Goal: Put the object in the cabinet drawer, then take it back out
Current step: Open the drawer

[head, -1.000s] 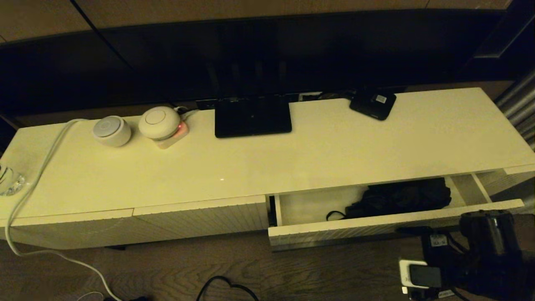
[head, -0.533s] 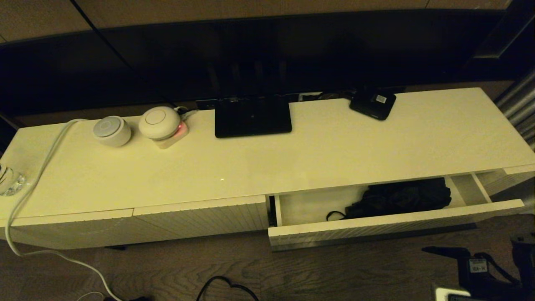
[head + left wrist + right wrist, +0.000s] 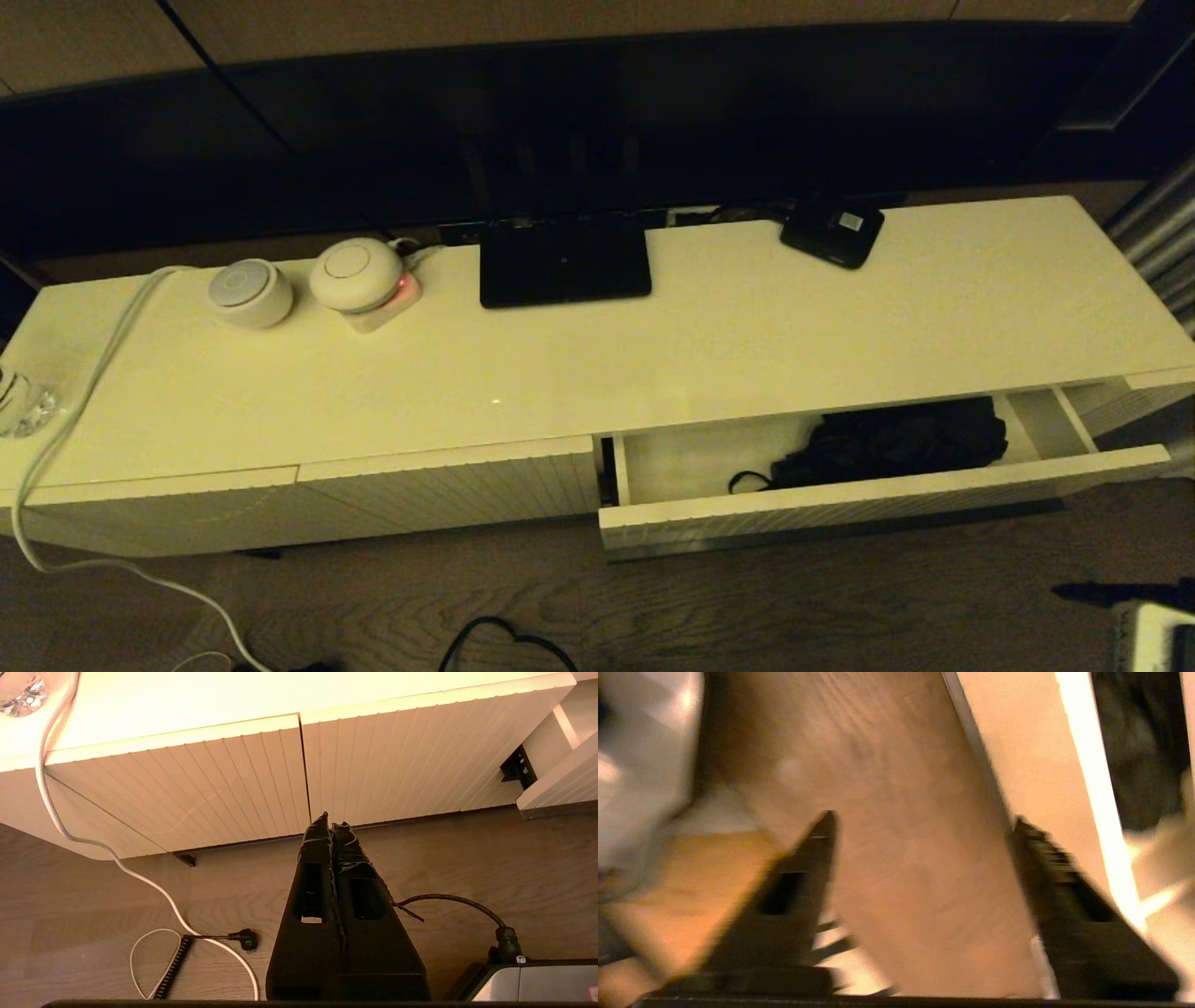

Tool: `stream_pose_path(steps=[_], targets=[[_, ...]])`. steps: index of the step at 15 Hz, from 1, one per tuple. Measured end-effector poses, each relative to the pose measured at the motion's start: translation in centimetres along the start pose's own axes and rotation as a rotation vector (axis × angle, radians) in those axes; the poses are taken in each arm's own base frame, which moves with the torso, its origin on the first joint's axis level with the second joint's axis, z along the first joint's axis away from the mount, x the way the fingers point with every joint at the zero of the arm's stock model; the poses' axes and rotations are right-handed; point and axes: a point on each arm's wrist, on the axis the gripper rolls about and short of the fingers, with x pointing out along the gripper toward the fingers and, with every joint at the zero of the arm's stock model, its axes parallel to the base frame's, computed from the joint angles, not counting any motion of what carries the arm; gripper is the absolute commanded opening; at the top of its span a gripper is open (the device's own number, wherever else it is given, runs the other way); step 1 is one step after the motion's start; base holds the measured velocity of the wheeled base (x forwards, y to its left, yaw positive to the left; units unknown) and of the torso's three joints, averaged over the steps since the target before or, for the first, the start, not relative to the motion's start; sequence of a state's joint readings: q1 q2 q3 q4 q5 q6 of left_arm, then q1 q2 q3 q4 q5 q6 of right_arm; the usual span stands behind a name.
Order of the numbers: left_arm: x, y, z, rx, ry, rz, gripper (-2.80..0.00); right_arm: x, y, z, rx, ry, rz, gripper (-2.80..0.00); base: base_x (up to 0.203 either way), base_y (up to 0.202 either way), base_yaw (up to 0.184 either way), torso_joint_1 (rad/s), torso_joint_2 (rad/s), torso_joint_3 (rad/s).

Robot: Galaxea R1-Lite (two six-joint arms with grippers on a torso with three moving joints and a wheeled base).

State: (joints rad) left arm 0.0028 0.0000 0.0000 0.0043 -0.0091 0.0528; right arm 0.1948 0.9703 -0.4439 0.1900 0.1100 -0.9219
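The black folding umbrella lies inside the open cream drawer, its thin wrist loop trailing left over the pale interior. In the right wrist view the umbrella shows as a dark mass beyond the drawer front. My right gripper is open and empty above the wooden floor, short of the drawer front; only a dark tip of it shows at the head view's bottom right corner. My left gripper is shut on nothing, low over the floor in front of the closed ribbed panels.
On the cabinet top stand a flat black stand base, a small black box with a white label, two round white devices and a glass. A white cable hangs off the left end. A black cable lies on the floor.
My right arm has drawn back from the drawer front, up and to the right, almost leaving the head view. The drawer and the umbrella have not moved.
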Motion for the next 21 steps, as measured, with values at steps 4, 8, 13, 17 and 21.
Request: stream_pose_path(steps=[4,8,13,17,21], targets=[[0.0,0.0,0.0,0.0,0.0,0.0,-2.8,-4.3,-0.3,0.9,0.371,0.014,0.037,-2.8,0.0,0.0,0.0,0.0,0.0,0.0],[0.0,0.0,0.0,0.0,0.001,0.0,-2.8,-5.6,-2.1,2.4,0.802,-0.009,0.048,-2.8,0.0,0.0,0.0,0.0,0.0,0.0],[0.0,0.0,0.0,-0.001,0.0,0.0,-2.8,-2.8,-5.2,4.5,1.018,0.076,0.067,-2.8,0.0,0.0,0.0,0.0,0.0,0.0],[0.0,0.0,0.0,0.0,0.0,0.0,-2.8,1.3,-7.5,5.6,1.028,0.118,0.067,-2.8,0.0,0.0,0.0,0.0,0.0,0.0],[0.0,0.0,0.0,0.0,0.0,0.0,-2.8,5.5,-8.8,6.0,1.028,0.132,0.066,-2.8,0.0,0.0,0.0,0.0,0.0,0.0]])
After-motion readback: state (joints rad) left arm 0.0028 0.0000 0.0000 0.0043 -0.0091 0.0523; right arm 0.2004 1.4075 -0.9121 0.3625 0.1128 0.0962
